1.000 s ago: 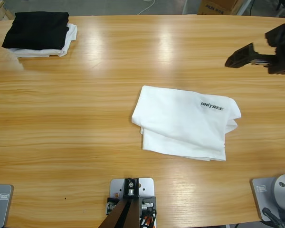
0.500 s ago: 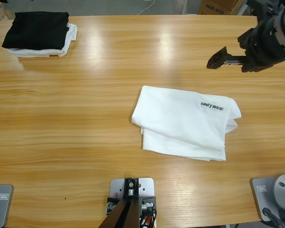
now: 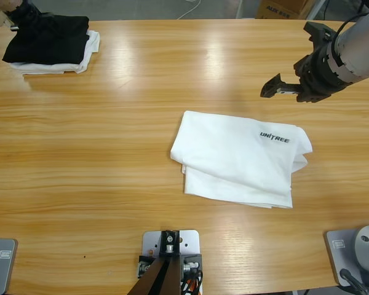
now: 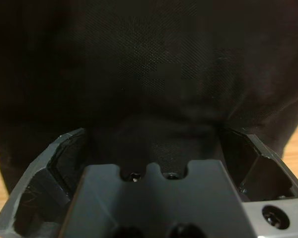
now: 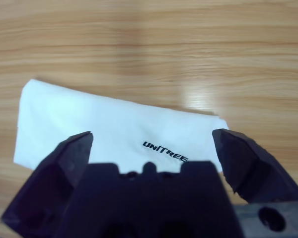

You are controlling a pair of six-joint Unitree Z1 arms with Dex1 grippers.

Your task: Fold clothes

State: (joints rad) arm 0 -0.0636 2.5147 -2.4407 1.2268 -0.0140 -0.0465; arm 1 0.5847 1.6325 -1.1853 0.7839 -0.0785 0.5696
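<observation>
White T-shirt (image 3: 240, 158) lies folded on the desk (image 3: 111, 153), right of centre, lettering facing up. Right pincer (image 3: 281, 86) hovers beyond its far right corner, jaws spread, not touching it. Left pincer (image 4: 154, 144), jaws spread, is just above the black garment (image 3: 49, 38) stacked on a white cloth (image 3: 89, 49) at far left.

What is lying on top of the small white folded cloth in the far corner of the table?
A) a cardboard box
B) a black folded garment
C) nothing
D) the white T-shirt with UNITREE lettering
B: the black folded garment rests on the smaller white cloth, while the UNITREE T-shirt lies apart, mid-table.
</observation>
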